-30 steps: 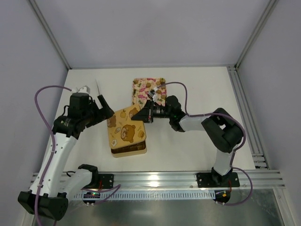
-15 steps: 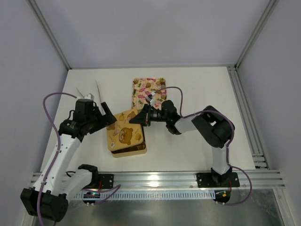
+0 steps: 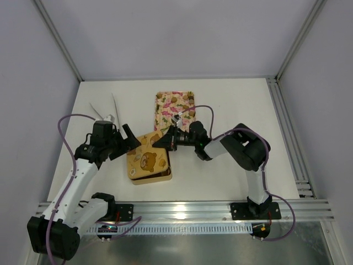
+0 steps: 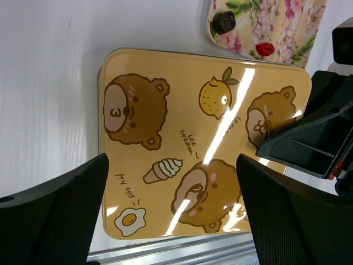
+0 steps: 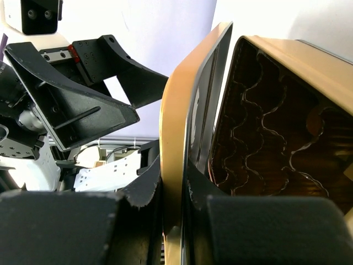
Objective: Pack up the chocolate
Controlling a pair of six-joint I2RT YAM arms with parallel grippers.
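Note:
The square gold box (image 3: 151, 175) lies at the table's middle. Its yellow lid (image 3: 146, 156) with cartoon bears lies over it, raised at the right edge. My right gripper (image 3: 165, 140) is shut on that lid edge (image 5: 175, 138). In the right wrist view the box's dark-brown inside (image 5: 276, 127) with wavy paper liners shows beside the lid; I cannot make out single chocolate pieces. My left gripper (image 3: 128, 140) is open and empty, hovering over the lid's (image 4: 187, 138) left part, with its fingers (image 4: 55, 215) on either side of the lid's near half. The right gripper also shows in the left wrist view (image 4: 309, 138).
A pink-floral rectangular tray (image 3: 174, 106) lies behind the box; a dark piece (image 4: 223, 21) and a red piece (image 4: 265, 48) lie on it. White tongs (image 3: 105, 110) lie at the back left. An aluminium rail (image 3: 187, 210) runs along the near edge.
The right gripper has brought the lid down and forward over the box. The left arm has moved down, closer to the lid.

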